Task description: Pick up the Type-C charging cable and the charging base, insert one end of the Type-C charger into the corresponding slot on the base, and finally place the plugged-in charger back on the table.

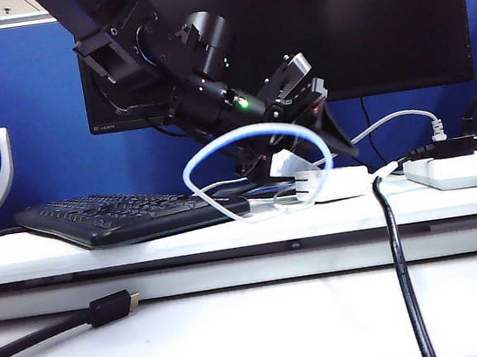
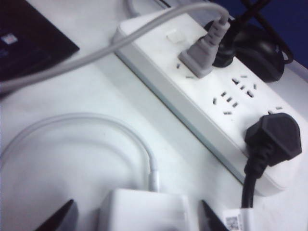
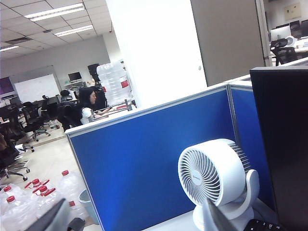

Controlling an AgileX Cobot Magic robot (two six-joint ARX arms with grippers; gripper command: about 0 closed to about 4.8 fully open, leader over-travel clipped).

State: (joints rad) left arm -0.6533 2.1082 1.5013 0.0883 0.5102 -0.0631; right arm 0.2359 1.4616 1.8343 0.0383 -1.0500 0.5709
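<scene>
The left gripper [image 2: 137, 219] is hovering with its fingers spread, the charging base [image 2: 144, 209] sitting on the table [image 2: 72, 96] between them with gaps either side. The Type-C charging cable [image 2: 96, 122] is plugged into the base's slot, looping away. The right gripper [image 3: 137, 216] is standing partly open, aimed at a fan [image 3: 214, 178].

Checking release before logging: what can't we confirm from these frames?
- Left gripper contact with charging base: left wrist view, cut by frame edge.
- Plug seating of Type-C charging cable: blurred there.
- Right gripper: absent from exterior view; its wrist camera faces the fan.
</scene>
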